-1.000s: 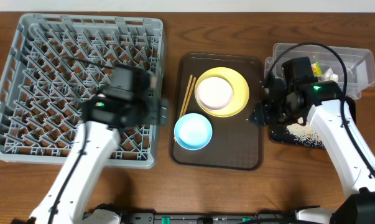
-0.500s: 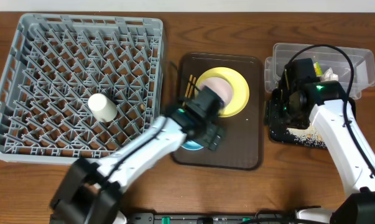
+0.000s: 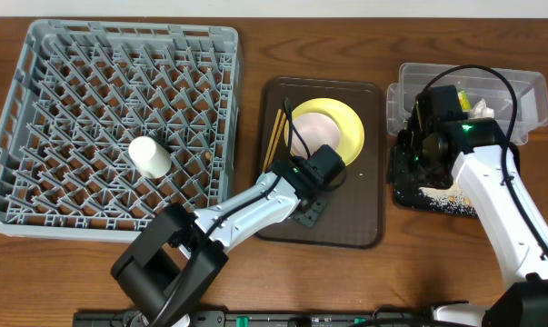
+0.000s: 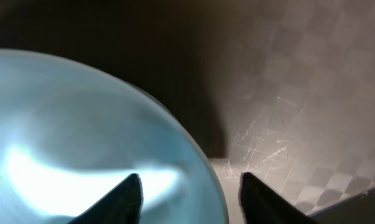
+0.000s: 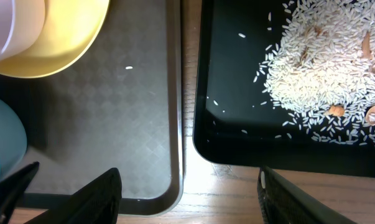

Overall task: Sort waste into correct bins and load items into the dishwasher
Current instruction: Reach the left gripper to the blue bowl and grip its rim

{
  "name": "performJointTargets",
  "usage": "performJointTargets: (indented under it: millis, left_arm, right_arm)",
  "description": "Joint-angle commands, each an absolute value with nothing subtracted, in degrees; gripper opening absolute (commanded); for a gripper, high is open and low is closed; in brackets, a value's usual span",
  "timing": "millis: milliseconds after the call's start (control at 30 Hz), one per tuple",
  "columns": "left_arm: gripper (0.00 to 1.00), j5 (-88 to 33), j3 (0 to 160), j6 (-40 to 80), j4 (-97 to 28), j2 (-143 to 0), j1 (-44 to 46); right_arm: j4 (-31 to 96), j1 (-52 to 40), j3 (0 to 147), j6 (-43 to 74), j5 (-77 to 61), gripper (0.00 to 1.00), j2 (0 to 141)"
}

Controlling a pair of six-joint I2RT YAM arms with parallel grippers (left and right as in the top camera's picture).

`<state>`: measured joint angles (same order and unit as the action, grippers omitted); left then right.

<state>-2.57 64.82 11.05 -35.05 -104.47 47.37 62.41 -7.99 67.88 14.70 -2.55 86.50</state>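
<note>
Round lt-blue bowl (image 4: 81,137), smooth & glossy, sits on dk brown serving tray (image 4: 299,81) w/ checker-textured floor, L gripper (image 4: 190,183) fingers apart astride its rim, R gripper (image 5: 188,180) spread empty over edge of black tray (image 5: 237,146).

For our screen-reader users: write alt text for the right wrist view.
A shallow black tray holding a pile of rice-like crumbs fills the right side; on the left, a dark brown serving tray with a yellow plate and the edge of a light blue bowl. The right hand, open, frames the bottom.
</note>
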Motion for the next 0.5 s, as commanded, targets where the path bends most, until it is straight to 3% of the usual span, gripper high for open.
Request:
performJointTargets:
  millis: [0, 300, 400, 467]
  left_arm:
    - [0.41, -2.1, 65.2, 11.0, -35.2, -104.6, 47.4]
    - [0.19, -4.1, 65.2, 11.3, -35.5, -104.5, 47.5]
    - [0.07, -4.0, 65.3, 11.3, -35.9, -103.6, 47.5]
    - [0.06, -4.1, 65.4, 11.2, -36.2, -102.3, 47.5]
  right_arm:
    - [62.6, -7.4, 68.5, 15.6, -1.7, 0.68, 86.6]
    - [62.6, -7.4, 68.5, 15.6, -1.7, 0.67, 86.6]
    - [62.7, -7.4, 68.5, 15.6, -1.7, 0.67, 86.6]
    - [62.6, -7.4, 68.5, 15.6, -1.7, 0.67, 86.6]
